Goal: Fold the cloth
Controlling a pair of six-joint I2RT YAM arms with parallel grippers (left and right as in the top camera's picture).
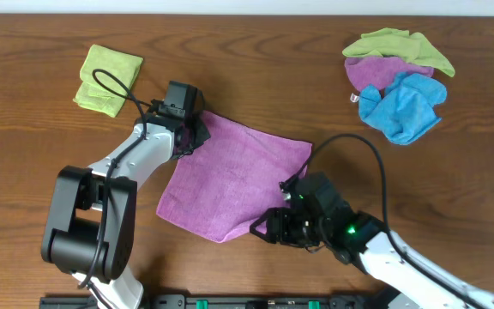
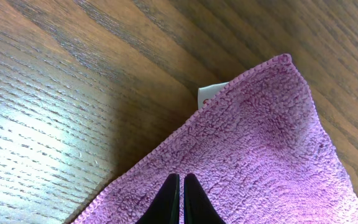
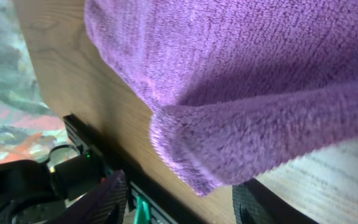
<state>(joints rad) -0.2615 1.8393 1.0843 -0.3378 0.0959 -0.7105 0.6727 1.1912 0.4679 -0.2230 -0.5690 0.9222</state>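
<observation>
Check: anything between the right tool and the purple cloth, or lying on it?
Nothing visible. The right tool straddles the cloth at its near corner, jaws open; the left tool sits at the far corner, and the other cloths lie apart.

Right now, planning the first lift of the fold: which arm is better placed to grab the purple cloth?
Likely right. The right gripper is open, with a raised near corner of the cloth between its fingers; the left gripper is shut over the far corner.
</observation>
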